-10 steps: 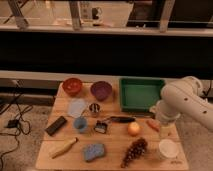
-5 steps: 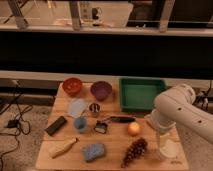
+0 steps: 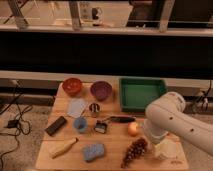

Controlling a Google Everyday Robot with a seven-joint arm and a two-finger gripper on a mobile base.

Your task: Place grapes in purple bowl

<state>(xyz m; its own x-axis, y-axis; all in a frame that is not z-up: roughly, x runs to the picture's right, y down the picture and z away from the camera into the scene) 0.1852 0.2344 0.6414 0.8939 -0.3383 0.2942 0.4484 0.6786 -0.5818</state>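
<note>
The grapes (image 3: 135,150), a dark reddish-purple bunch, lie at the front of the wooden table (image 3: 115,145), just below the orange round fruit (image 3: 133,129). The purple bowl (image 3: 101,90) stands at the back of the table, right of the red bowl (image 3: 72,86). My white arm (image 3: 172,120) reaches in from the right. My gripper (image 3: 151,138) is at its lower end, just right of the grapes and above the table's front right, largely hidden by the arm's casing.
A green tray (image 3: 141,93) sits at the back right. A blue cup (image 3: 80,123), a metal cup (image 3: 94,109), a black bar (image 3: 56,125), a yellow banana-like item (image 3: 63,147), a blue sponge (image 3: 94,151) and a white container (image 3: 166,149) are on the table.
My arm has swung left and down over the table's front right, closer to the grapes, and now covers the carrot. The objects have not moved.
</note>
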